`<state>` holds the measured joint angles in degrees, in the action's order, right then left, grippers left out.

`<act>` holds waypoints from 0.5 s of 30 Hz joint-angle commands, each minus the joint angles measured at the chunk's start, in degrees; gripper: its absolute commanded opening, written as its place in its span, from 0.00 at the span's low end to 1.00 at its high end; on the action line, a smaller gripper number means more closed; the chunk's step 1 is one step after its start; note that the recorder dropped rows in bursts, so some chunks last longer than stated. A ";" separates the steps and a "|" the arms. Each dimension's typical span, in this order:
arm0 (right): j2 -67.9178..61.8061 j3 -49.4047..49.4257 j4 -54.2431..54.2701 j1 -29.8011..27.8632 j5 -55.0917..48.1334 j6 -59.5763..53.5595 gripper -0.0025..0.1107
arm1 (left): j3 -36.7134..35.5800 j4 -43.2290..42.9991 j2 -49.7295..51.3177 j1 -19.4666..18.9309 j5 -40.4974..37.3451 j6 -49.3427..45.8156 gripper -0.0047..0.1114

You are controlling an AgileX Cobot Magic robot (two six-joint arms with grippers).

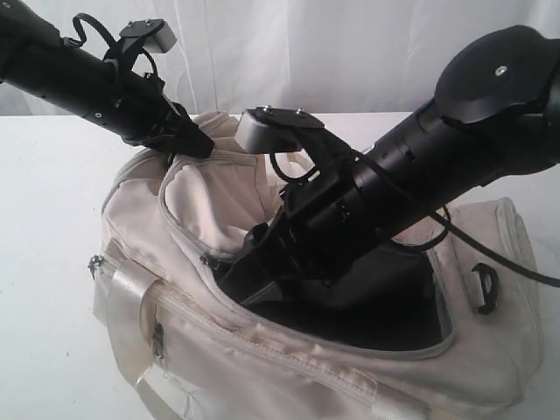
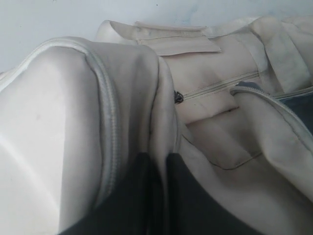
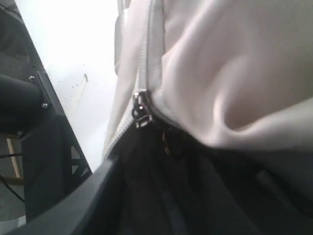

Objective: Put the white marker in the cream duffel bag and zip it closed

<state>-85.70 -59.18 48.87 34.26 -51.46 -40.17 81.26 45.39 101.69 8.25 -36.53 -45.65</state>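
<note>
Now, you cannot see the white marker, presumably down inside the cream duffel bag (image 1: 262, 367), where your right pincer (image 1: 251, 282), grip unreadable, sits just beside the zipper slider (image 3: 141, 110), while your left pincer (image 1: 191, 140) clenches the flap (image 1: 203, 203) toward the far edge of the surface (image 1: 44, 192).

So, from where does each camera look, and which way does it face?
Exterior: off the arms, above the bag, looking down into it; left arm and right arm show, left gripper on the flap, right gripper inside.
Left wrist: on the left arm, close to the flap and its zipper; dark fingers pinching the fabric show.
Right wrist: on the right arm, at the bag's mouth, facing a zipper pull and lining; own gripper unclear.
Shared: both wrist views see the grey zipper.
</note>
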 commanded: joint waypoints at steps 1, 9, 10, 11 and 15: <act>2.26 2.34 -1.53 -0.01 -0.29 6.48 0.42 | 0.18 0.72 -0.40 -0.21 0.86 -0.36 0.04; 1.89 5.02 6.05 -0.01 5.92 2.73 0.41 | 0.18 0.82 -0.40 -0.21 1.07 -0.36 0.04; 1.59 5.02 7.73 -0.01 5.92 1.32 0.41 | 0.18 0.82 -0.40 -0.21 1.07 -0.36 0.04; 1.04 5.02 9.09 -0.01 5.92 0.10 0.41 | 0.18 0.81 -0.40 -0.21 0.97 -0.36 0.04; -1.61 5.02 12.51 -0.01 6.70 -4.07 0.41 | 0.18 0.81 -0.40 -0.21 0.74 -0.36 0.04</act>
<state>-85.83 -54.45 58.19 34.26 -45.67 -40.74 81.26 45.39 101.69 8.25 -36.20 -45.65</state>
